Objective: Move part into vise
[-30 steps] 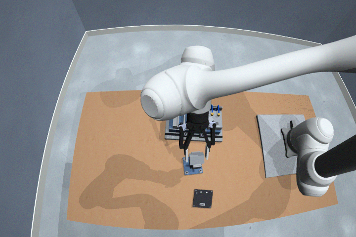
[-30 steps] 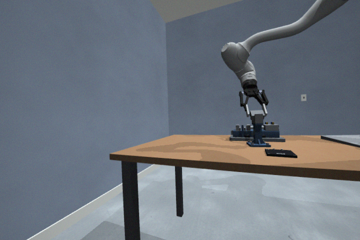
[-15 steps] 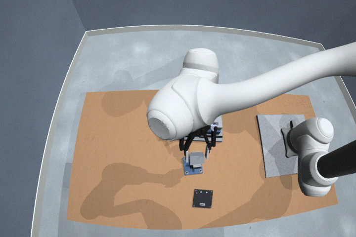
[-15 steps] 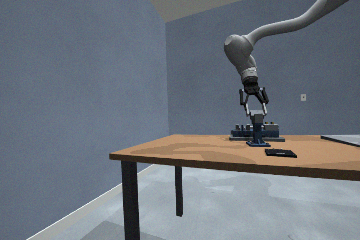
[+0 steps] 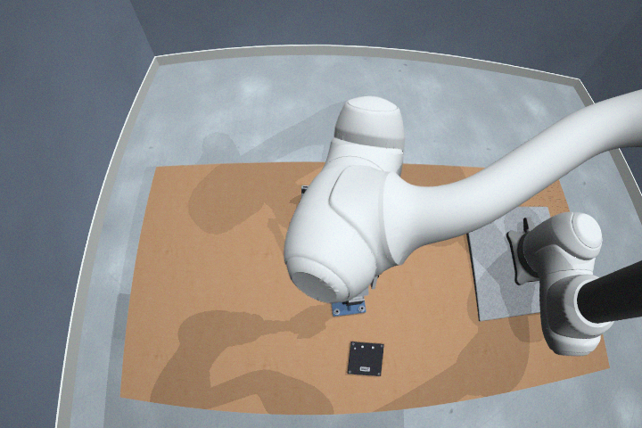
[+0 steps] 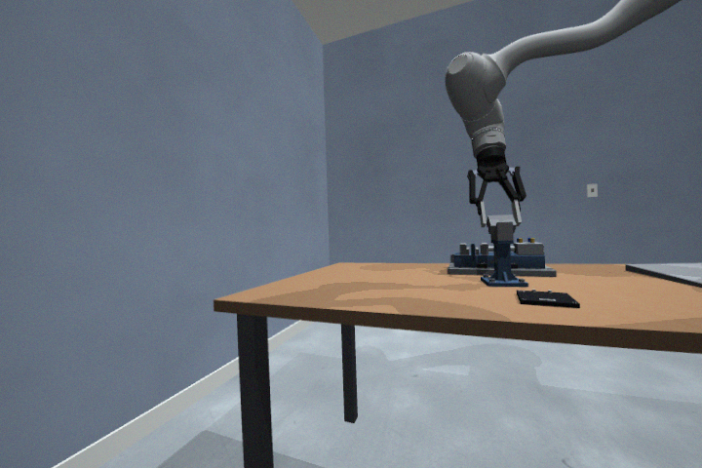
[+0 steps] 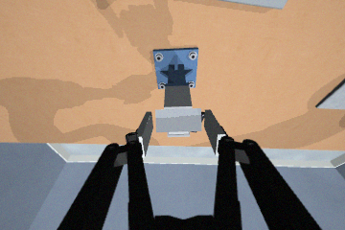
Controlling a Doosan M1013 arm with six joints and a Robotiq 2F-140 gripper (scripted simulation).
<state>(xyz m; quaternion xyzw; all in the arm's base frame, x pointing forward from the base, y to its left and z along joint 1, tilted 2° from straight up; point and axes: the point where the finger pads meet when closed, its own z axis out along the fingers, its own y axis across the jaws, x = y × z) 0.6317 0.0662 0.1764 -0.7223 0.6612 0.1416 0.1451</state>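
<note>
- Pincer (image 7: 178, 130) hangs above the V-block (image 6: 502, 259), fingers half spread, one on each side of the part (image 7: 177, 120).
- Narrow gaps show between finger pads and part; nothing is pinched.
- Part (image 6: 501, 225), a grey block, sits on top of the V-block.
- Vise (image 6: 528, 254) stands just behind the V-block on the table (image 6: 363, 292).
- Infeed plate (image 5: 365, 358) lies bare, nearer the table's front edge.

Matt wood-toned table top (image 6: 396, 297), smooth grey metal part (image 7: 177, 120), blue-painted V-block (image 7: 176, 67), flat black infeed plate (image 5: 365, 358).
</note>
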